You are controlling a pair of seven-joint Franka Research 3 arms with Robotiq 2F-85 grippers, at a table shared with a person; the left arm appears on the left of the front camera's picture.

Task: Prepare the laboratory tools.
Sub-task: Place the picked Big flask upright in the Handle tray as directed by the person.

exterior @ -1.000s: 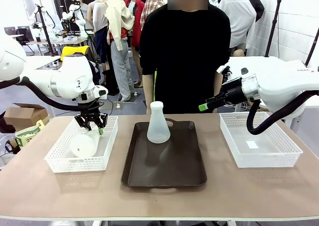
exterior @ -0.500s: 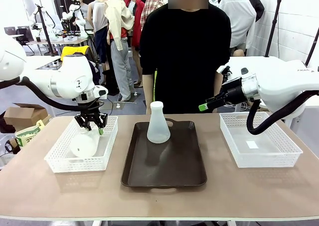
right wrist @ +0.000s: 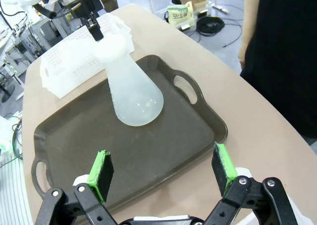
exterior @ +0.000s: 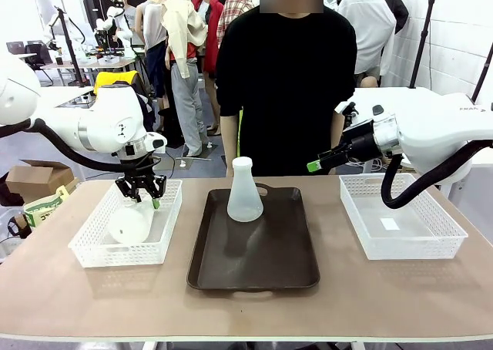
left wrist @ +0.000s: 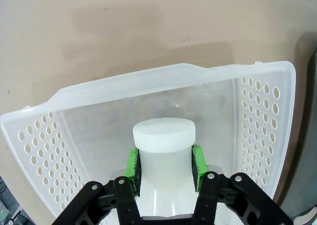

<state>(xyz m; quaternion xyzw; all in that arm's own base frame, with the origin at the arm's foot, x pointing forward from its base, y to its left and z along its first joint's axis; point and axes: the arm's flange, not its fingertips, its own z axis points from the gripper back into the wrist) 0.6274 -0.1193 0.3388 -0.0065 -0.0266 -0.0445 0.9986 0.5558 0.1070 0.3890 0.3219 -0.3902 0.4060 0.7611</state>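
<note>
The left arm comes in from the left side, bends at its white elbow and points its wrist straight down over the left basket (exterior: 86,246). The left gripper (exterior: 143,200) is clamped on the neck of a flask (exterior: 131,222) that lies on its side inside that basket; in the left wrist view the green pads (left wrist: 132,168) press against both sides of the neck of the flask (left wrist: 164,150) just under its rim, with the perforated walls of the basket (left wrist: 262,116) around it. The flask's wide base sits low in the basket; I cannot tell whether it touches the floor of it.

The right arm reaches in from the right side, held high above the table, its forearm roughly level and its wrist aimed toward the middle. The right gripper (exterior: 316,165) hangs in the air between the tray (exterior: 254,269) and the right basket (exterior: 400,227), near the person's (exterior: 285,80) side. In the right wrist view its fingers (right wrist: 101,168) are spread wide with nothing between them, looking down at the tray (right wrist: 64,136).

The second flask (exterior: 245,191) stands upright on the far half of the dark tray, well apart from both grippers; the right wrist view shows this flask (right wrist: 129,88) near the tray's handle cutout. The person stands at the far edge of the table, behind the tray.
</note>
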